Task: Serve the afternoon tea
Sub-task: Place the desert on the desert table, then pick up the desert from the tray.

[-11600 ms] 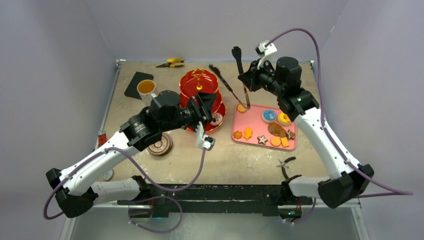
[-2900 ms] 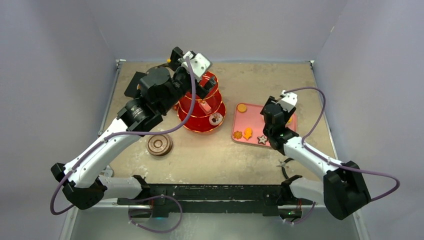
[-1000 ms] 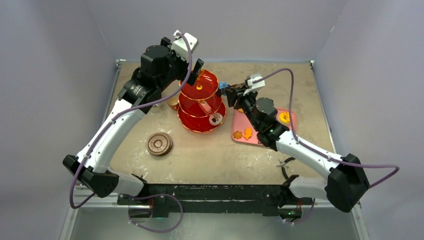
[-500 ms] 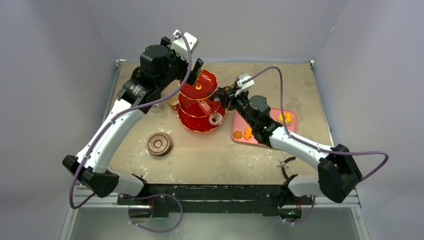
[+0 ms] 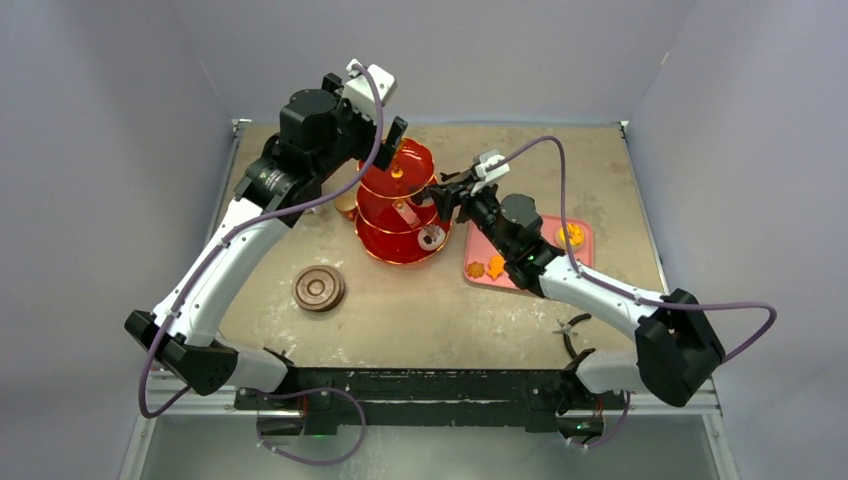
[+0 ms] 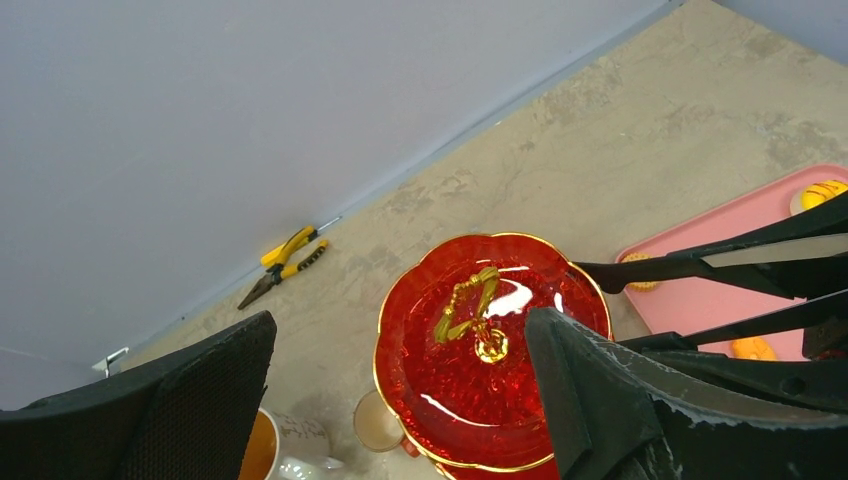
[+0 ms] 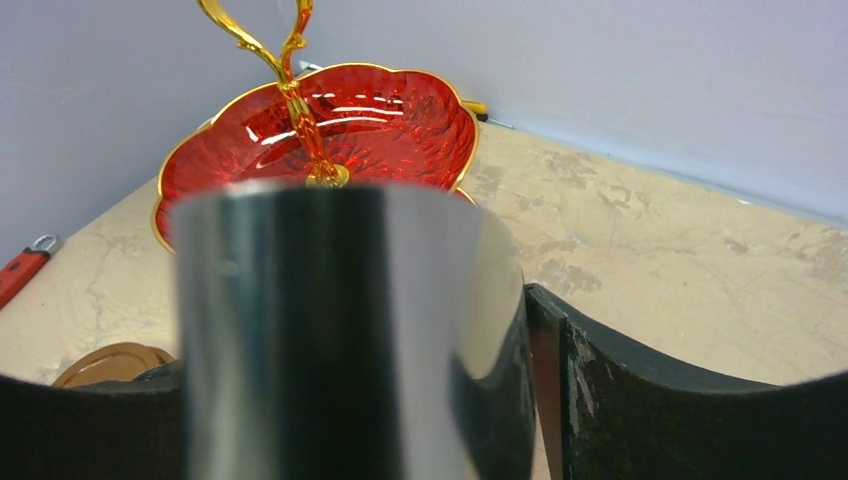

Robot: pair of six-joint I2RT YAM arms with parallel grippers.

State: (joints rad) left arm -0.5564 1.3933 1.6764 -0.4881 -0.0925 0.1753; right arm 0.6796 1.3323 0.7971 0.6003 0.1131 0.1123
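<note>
Half done at most, as a judgement from the layout; checked left to right. Found the brown saucers [image 5: 319, 288] stacked at the front left of the desk [image 5: 420, 320], bare. Found the white mug [image 6: 283, 447] of amber tea and the small copper cup [image 6: 377, 424] just beside the red stand [image 5: 390, 245], on its left, neither on a saucer. (K.)

Noted. State of the left end effector [image 6: 400, 325]? (M.)

Spread wide, hovering over the top tier and its gold handle [image 6: 470, 310], gripping nothing. (K.)

And on the stand itself? (M.)

Counted one round pastry [image 5: 432, 237] on the bottom tier and a pink piece [image 5: 407, 213] on the middle tier; saw nothing on the top tier in the left wrist view. (K.)

Right side? (M.)

Found the right end effector [image 7: 350, 345] clamped on the black tongs [image 6: 660, 272], reaching in beside the upper tiers with tong arms apart; could not make out the tips well enough to rule a carried piece in or out. Left to move: orange biscuits [image 5: 496, 265] and a yellow pastry [image 5: 570, 235] on the pink tray [image 6: 760, 215]; could not see the rest of the tray behind the arm. Expect drinks onto saucers after that. (K.)

Any writing? (M.)

Spotted faint marks on the mug's side, too small to read; found no brand or label legible elsewhere. (K.)
</note>
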